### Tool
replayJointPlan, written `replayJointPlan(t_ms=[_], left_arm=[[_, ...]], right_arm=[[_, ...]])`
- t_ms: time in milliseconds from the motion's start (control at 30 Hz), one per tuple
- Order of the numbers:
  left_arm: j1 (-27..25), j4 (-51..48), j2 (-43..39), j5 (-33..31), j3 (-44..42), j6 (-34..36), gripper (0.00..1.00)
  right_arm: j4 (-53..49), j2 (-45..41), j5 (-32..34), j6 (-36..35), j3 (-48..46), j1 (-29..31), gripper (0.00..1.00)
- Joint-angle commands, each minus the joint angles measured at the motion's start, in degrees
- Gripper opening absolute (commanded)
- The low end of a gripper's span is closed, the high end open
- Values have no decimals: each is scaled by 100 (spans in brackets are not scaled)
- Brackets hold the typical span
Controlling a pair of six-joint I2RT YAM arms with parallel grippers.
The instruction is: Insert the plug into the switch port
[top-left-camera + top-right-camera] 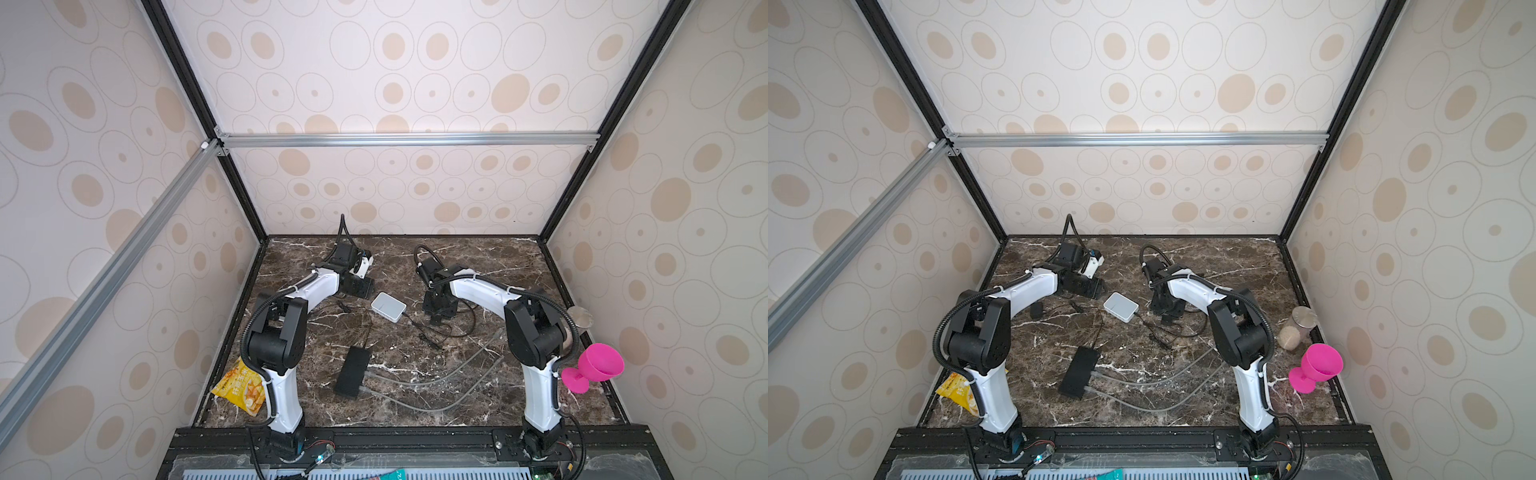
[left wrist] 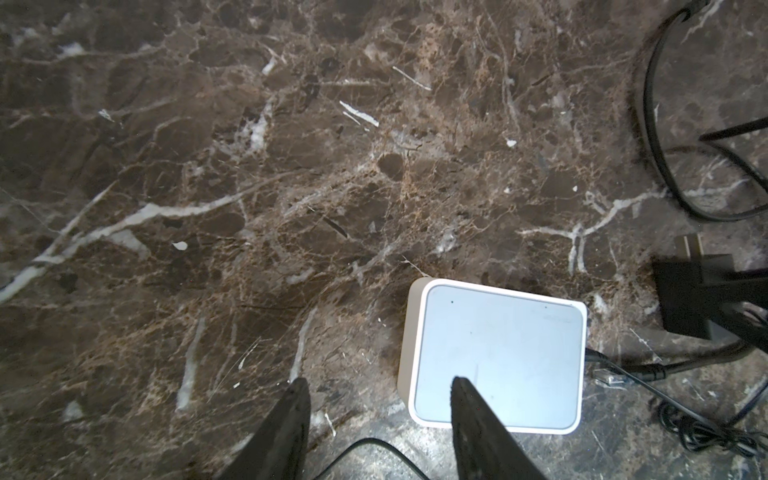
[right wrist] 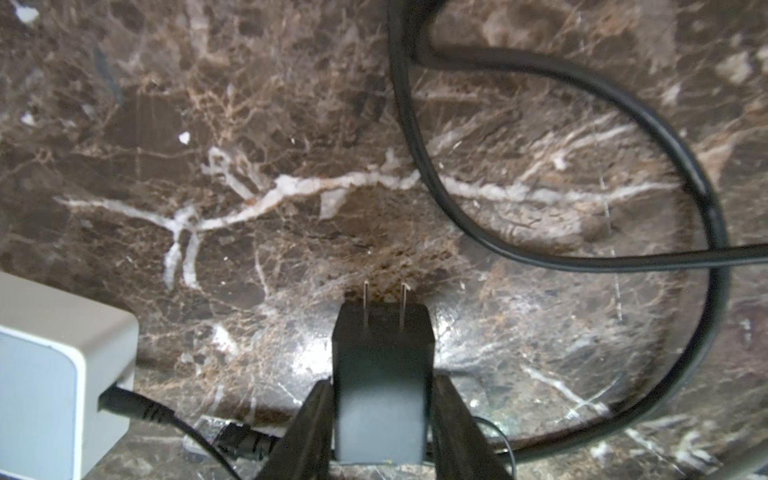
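1. On the brown marble worktop [image 1: 478,266], in a top view, the white switch [image 1: 388,306] lies flat near the middle, between the two arms. The left hand [image 1: 356,287] hangs just beside its far left corner. The right hand [image 1: 438,316] is down low a little to its right. A black box [image 1: 352,371] lies nearer the front edge, and two grey cables [image 1: 436,380] run from it to the right. A yellow snack bag [image 1: 241,388] sits by the left arm's base and a pink cup [image 1: 594,368] by the right arm.
2. Both top views show this layout. In a top view a jar [image 1: 1298,328] with a metal lid stands just behind the pink cup [image 1: 1316,368], and a thin black lead [image 1: 1158,332] trails from the white switch [image 1: 1121,306] toward the right hand [image 1: 1169,316].
3. From the left wrist, the left hand [image 2: 377,386] is spread with nothing between its fingers. One finger lies over the white switch [image 2: 498,357] and the other over bare marble; contact with the switch cannot be told. A small clear connector [image 2: 606,379] lies just beside the switch. The black adapter plug [image 2: 681,291] shows near the edge.
4. From the right wrist, the right hand [image 3: 382,384] pinches the black adapter plug [image 3: 382,345], a finger against each side. Its two metal prongs point away from the hand. The white switch [image 3: 41,374] sits near it but apart, with the thin black lead [image 3: 137,409] pushed into its side. A thick black cable [image 3: 623,108] loops across the worktop [image 3: 249,104] beyond.
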Motion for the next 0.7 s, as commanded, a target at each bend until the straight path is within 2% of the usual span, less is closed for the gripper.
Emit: replayJointPlan(t_ms=[0, 200, 300, 367, 433, 667], left_arm=[[56, -81, -103, 40, 54, -11, 54], [55, -81, -86, 30, 45, -13, 54], [49, -87, -78, 36, 45, 0, 54], [53, -83, -75, 35, 53, 0, 54], [52, -89, -79, 26, 53, 0, 54], [50, -48, -110, -65, 49, -35, 54]], right_arm=[[-171, 103, 141, 34, 84, -56, 43], [-70, 226, 5, -12, 10, -83, 44], [11, 159, -16, -11, -62, -87, 39], [27, 105, 2, -70, -55, -99, 27], [-39, 3, 134, -168, 40, -94, 22], [-181, -838, 1215, -801, 657, 89, 24]])
